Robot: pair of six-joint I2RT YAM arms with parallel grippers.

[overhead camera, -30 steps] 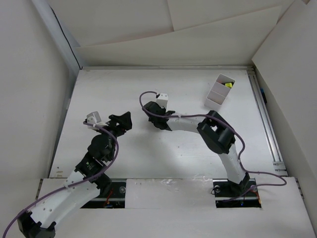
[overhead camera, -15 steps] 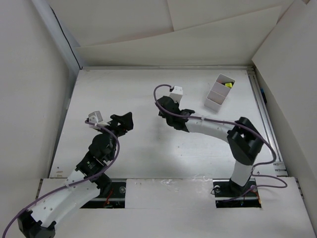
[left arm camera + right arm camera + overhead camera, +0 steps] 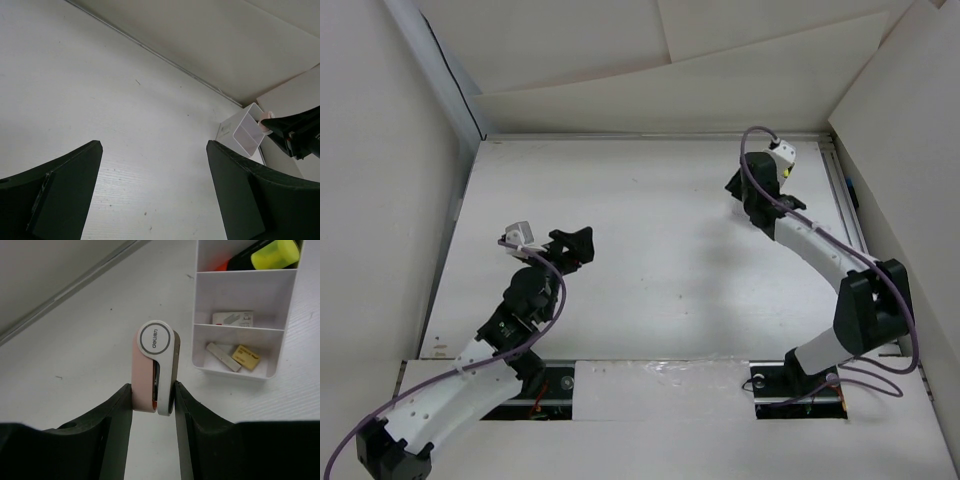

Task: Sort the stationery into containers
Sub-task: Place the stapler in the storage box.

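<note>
The right tool [image 3: 152,390] was clamped on a small pink-and-white piece [image 3: 155,372] of stationery, one finger pressed flat against each side. The piece stood upright in the grip. It had a pink flank on one side, a duller olive-brown flank on the other, and a white face topped by a round grey-ringed disc with the lettering "deli". I could not tell just what sort of item it was.

It hung just beside the tray [image 3: 272,300], level with the nearest compartment and outside the tray's wall, not touching it. The tray sat at the far right corner of the worktop [image 3: 650,220]. It was a pale rectangular box split by two dividers into three compartments.

The farthest compartment held a highlighter [image 3: 275,252] with a black body and a yellow cap, and a bit of orange [image 3: 220,264] showed next to it. The middle one held a small white block [image 3: 232,317]. The nearest held a grey strip [image 3: 220,356] and a yellowish chip [image 3: 246,355], lying side by side.

Well apart, over bare worktop on the left side, the left tool [image 3: 154,147] had its fingers spread wide with nothing between them.
</note>
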